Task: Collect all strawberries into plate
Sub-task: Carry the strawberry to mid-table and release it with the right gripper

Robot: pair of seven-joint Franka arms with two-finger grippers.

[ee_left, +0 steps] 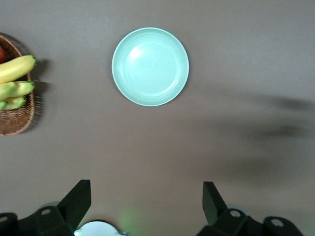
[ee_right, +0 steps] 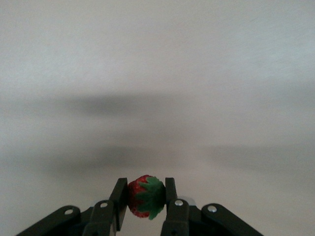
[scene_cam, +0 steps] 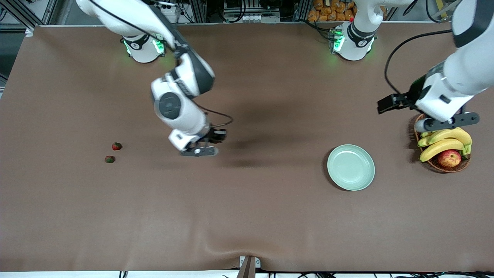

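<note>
Two strawberries lie on the brown table toward the right arm's end: one (scene_cam: 116, 146) and one (scene_cam: 110, 159) a little nearer the front camera. My right gripper (scene_cam: 200, 150) is up over the middle of the table, shut on a third strawberry (ee_right: 145, 196), red with a green leafy top, held between its fingers. The pale mint-green plate (scene_cam: 351, 167) lies empty toward the left arm's end; it also shows in the left wrist view (ee_left: 150, 66). My left gripper (ee_left: 146, 199) is open and empty, up over the table beside the basket.
A brown wicker basket (scene_cam: 444, 166) holds bananas (scene_cam: 444, 141) and a red-yellow apple (scene_cam: 449, 158) at the left arm's end, beside the plate. The basket's rim shows in the left wrist view (ee_left: 24, 118).
</note>
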